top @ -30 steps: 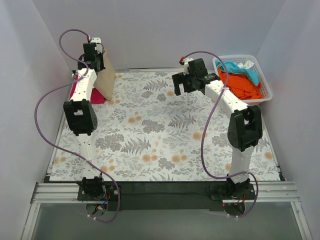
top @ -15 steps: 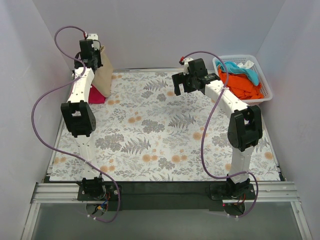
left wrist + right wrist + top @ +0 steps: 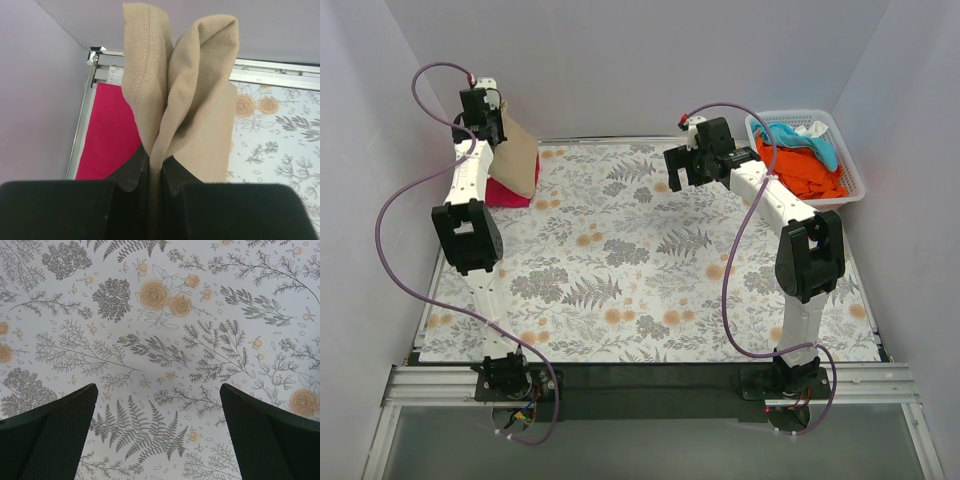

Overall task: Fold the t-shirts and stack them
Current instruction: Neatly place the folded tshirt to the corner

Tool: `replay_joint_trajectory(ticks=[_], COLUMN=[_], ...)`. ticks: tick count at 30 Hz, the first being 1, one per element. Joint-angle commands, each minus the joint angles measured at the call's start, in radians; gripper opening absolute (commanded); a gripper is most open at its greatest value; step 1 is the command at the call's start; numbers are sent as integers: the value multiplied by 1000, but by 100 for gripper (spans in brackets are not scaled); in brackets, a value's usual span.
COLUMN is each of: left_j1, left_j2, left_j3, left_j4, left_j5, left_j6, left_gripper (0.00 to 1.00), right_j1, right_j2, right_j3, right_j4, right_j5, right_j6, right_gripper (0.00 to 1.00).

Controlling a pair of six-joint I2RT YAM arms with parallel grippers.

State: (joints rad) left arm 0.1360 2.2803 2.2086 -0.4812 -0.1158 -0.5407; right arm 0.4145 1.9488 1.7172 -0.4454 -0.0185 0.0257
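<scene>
A tan t-shirt (image 3: 518, 156) hangs folded from my left gripper (image 3: 483, 112), which is raised at the far left corner. The jaws are shut on a bunched fold of that tan shirt (image 3: 200, 95), and the left gripper (image 3: 155, 167) holds it above the table. Under the hanging cloth a magenta t-shirt (image 3: 506, 193) lies flat by the left edge; the left wrist view shows the magenta shirt (image 3: 107, 137) too. My right gripper (image 3: 676, 168) hovers open over the mat's far middle. Nothing lies between the right gripper's (image 3: 158, 386) fingers.
A white basket (image 3: 853, 175) at the far right holds an orange t-shirt (image 3: 807, 172) and a light blue t-shirt (image 3: 812, 138). A floral mat (image 3: 640, 270) covers the table. Walls stand close on the left, back and right.
My left arm has swung left and toward the back corner, carrying the hanging tan t-shirt with it over the magenta one. The right arm has not moved.
</scene>
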Motion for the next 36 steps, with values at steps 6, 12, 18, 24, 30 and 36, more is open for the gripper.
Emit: replay_joint_trajectory(ticks=[6, 12, 18, 24, 30, 36], left_j1=[40, 65, 79, 85, 105, 178], left_j2=[73, 134, 169, 174, 113, 44], left_j3=[13, 11, 7, 43, 95, 109], left_j4=[73, 98, 110, 110, 93, 78], left_j5=[-15, -35, -31, -35, -41, 24], left_j6=[70, 96, 111, 143, 185, 119], left_gripper=[0, 0, 5, 23, 37, 43], right_j1=[1, -2, 0, 0, 0, -2], right_j2=[-56, -68, -77, -83, -91, -90], right_j3=[-24, -36, -51, -53, -48, -39], right_j4=[17, 13, 11, 7, -1, -24], right_j5=[-14, -14, -17, -24, -29, -57], right_j6=[-7, -13, -12, -12, -21, -67], right_gripper=[98, 98, 98, 98, 98, 98])
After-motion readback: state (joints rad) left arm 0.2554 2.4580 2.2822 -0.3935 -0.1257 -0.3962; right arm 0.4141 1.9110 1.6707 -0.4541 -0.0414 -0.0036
